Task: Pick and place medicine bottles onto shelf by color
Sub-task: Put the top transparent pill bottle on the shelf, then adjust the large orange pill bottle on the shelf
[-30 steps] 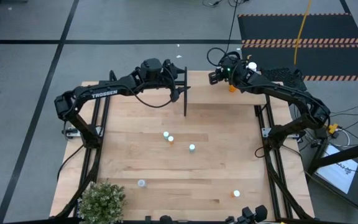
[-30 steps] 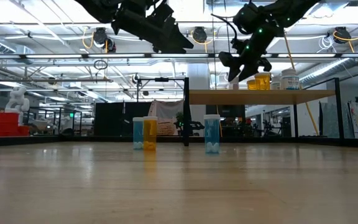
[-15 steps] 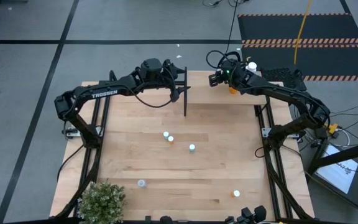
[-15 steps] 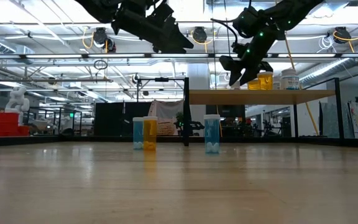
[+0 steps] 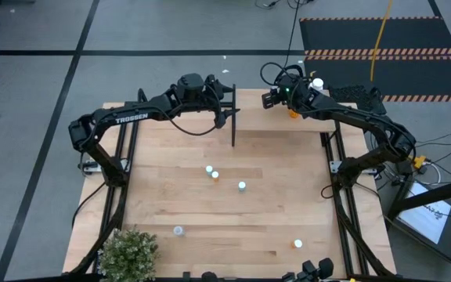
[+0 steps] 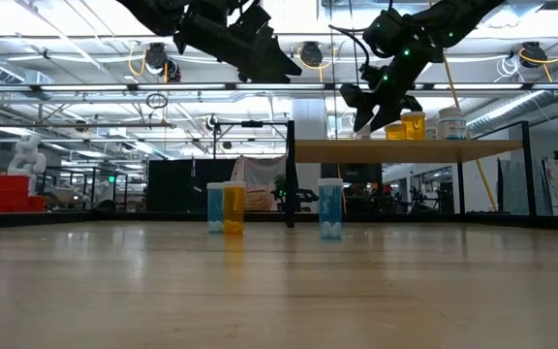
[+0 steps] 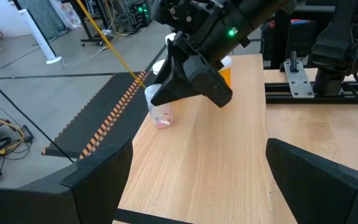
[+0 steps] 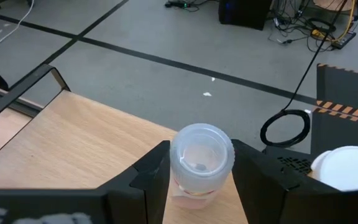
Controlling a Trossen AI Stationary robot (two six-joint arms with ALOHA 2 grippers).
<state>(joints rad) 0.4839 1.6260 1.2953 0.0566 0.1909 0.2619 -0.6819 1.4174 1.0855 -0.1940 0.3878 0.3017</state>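
The shelf (image 5: pixel 304 125) is the raised light-wood panel at the table's far right, with a black upright (image 5: pixel 233 117) at its left end. My right gripper (image 8: pixel 201 152) is over the shelf's far edge (image 5: pixel 272 98), around a small clear bottle (image 8: pixel 201 155). Orange bottles (image 6: pixel 405 125) and a white-capped one (image 6: pixel 450 123) stand on the shelf beside it. My left gripper (image 7: pixel 199 146) hangs open above the shelf's left end (image 5: pixel 222 102) and touches nothing. Blue (image 6: pixel 215 206), orange (image 6: pixel 232 206) and blue (image 6: pixel 330 208) bottles stand on the tabletop. My right gripper has the clear bottle's upper wall (image 8: pixel 178 163) between its two fingers, one on each side, coming from above and slanting down. The bottle is upright, and its base (image 7: pixel 162 121) looks set on the shelf near the far edge.
Two more bottles stand near the table's near edge, a pale one (image 5: pixel 178 230) and an orange one (image 5: pixel 297 244). A small green plant (image 5: pixel 128 252) sits at the near left corner. The shelf's near edge is bare wood.
My right gripper is still about where it was a second ago.
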